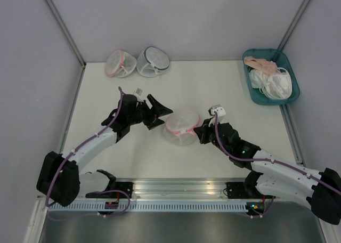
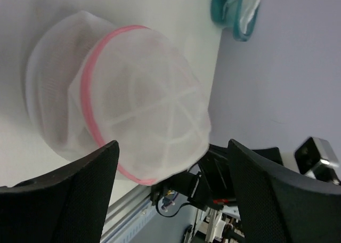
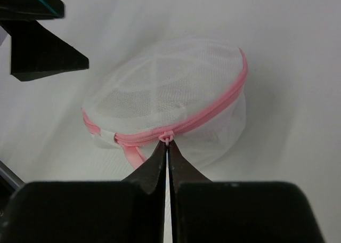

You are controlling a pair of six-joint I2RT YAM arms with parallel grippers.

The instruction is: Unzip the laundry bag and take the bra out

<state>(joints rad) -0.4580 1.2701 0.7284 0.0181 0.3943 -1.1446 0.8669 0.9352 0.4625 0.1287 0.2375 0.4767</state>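
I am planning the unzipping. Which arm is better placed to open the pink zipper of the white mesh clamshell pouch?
Right. The right gripper is shut on the pink zipper pull at the rim of the white mesh clamshell pouch. The left gripper stands open beside it, gripping nothing.

At the far left of the white worktop (image 1: 213, 83) we see two rounded mesh pouches touching side by side: a white one with a pink rim (image 1: 118, 63) and, to its right, a white one with dark grey trim (image 1: 153, 61). At the far right sits a teal plastic tray (image 1: 252, 91), holding a heap of white bras with pale pink cloth (image 1: 261, 64) at its far end. A slotted metal rail (image 1: 181, 187) runs along the near edge.
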